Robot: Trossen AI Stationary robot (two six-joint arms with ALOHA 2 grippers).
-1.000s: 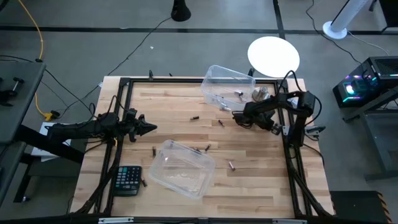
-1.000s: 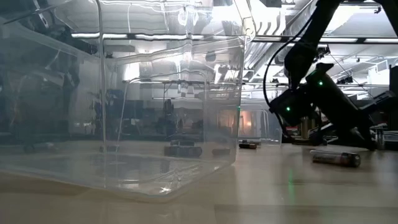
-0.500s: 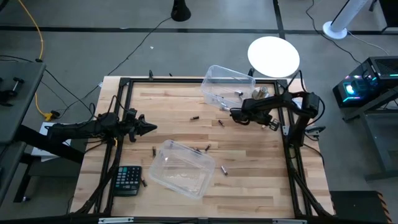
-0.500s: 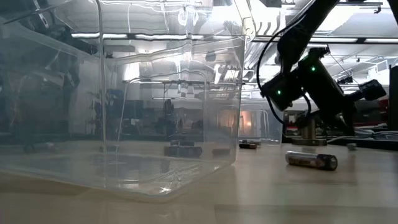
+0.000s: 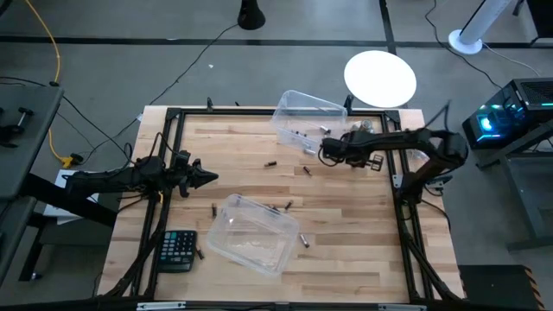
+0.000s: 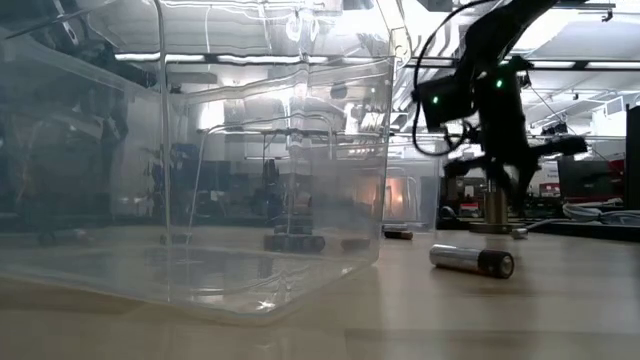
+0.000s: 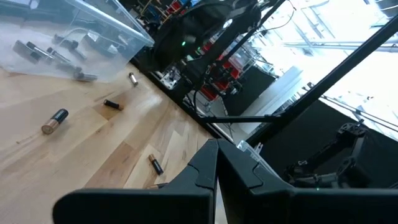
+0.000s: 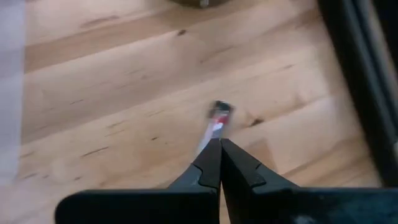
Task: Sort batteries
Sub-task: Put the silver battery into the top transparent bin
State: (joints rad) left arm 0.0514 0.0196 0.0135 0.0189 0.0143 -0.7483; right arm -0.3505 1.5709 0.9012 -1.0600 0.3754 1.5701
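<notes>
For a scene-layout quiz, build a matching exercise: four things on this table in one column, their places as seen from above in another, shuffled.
Things:
1. black calculator
2. clear plastic bin holding batteries
3. empty clear plastic bin
4. shut left gripper

Places:
A. far edge, right of centre
B. near left corner
C. left side, mid-depth
D. near side, about centre

Pairs: 1-B, 2-A, 3-D, 4-C

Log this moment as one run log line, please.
task: sort batteries | right gripper: shut, by far clear bin | left gripper: shut, waiting at table's left | loose battery: beside near bin
</notes>
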